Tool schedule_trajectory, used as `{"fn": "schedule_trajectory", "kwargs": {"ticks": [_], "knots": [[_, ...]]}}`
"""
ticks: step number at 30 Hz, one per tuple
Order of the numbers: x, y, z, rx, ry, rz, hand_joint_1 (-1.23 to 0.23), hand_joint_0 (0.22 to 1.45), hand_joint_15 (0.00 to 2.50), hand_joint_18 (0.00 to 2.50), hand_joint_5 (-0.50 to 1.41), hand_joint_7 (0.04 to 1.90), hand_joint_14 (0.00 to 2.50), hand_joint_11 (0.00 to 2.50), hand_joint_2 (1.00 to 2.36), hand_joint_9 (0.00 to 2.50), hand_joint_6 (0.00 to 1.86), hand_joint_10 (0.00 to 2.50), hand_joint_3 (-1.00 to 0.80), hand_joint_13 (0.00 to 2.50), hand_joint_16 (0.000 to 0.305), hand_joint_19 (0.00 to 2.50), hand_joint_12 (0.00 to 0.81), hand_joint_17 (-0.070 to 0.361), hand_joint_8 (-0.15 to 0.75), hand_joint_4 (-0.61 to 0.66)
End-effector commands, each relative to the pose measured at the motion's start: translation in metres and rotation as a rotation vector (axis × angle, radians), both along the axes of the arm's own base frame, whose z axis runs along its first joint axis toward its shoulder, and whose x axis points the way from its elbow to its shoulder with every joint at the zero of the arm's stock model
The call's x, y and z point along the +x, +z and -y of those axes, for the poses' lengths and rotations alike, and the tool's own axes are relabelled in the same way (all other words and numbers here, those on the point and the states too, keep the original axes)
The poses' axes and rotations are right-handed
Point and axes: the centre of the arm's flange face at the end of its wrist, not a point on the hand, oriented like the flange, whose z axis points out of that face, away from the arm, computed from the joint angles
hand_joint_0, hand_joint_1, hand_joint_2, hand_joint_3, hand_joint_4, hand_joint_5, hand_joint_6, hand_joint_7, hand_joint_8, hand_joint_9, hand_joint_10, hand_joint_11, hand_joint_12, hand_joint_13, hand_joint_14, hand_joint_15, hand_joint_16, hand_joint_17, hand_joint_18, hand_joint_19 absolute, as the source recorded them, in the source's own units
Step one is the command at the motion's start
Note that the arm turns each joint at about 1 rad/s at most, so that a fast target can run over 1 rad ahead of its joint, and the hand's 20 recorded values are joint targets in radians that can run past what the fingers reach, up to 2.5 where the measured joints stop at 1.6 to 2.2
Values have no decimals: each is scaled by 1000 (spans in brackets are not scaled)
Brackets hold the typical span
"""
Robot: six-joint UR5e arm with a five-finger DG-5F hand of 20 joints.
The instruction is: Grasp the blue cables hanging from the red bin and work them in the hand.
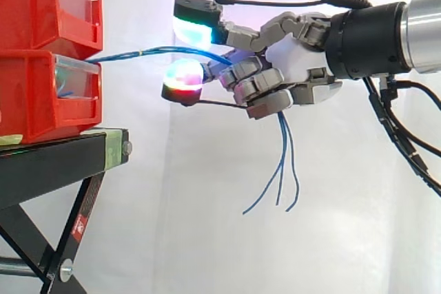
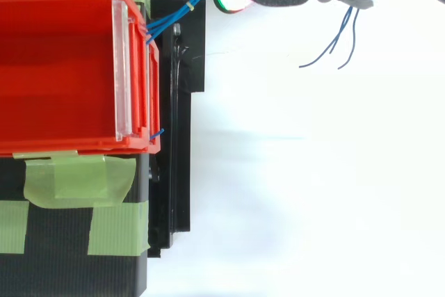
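I see the hand (image 1: 295, 58) right of 2 stacked red bins (image 1: 31, 98), fingers (image 1: 265, 98) curled round the blue cables (image 1: 148, 50), cables stretched from the lower bin's front to the hand, ends dangling beneath

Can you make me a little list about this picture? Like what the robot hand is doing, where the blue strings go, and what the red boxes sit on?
hand: the hand reaches in from the right, fingers curled round the blue cables
cables: run from the front of the lower red bin to the hand, loose ends dangling below it
bins: upper red bin stacked on the lower red bin
support: black stand with green tape
background: white curtain
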Motion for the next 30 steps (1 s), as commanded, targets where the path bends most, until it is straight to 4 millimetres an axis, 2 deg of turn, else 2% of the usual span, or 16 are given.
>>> {"fn": "schedule_trajectory", "kwargs": {"ticks": [1,14,21,26,30], "knots": [[1,1,2,0,-2,10,-633,884,1364,1557,265,1227,2500,2500,1004,489,317,2500,-899,874,46,1705,426,104,434,325],[1,2,9,-23,-21,15,-632,884,1389,1561,267,1227,2500,2500,1004,500,319,2500,-901,878,47,1693,428,106,436,324],[6,14,14,-53,-51,34,-631,884,1373,1563,267,1225,2500,2500,1005,506,330,2500,-895,884,47,1709,428,105,434,332],[7,14,15,-67,-54,30,-635,897,1368,1567,256,1210,2500,2500,1005,514,402,2500,-883,886,47,1705,427,105,436,322],[7,14,15,-69,-55,28,-644,922,1373,1576,244,1195,2500,2500,1009,522,481,2500,-794,899,46,1707,432,104,441,315]]}}
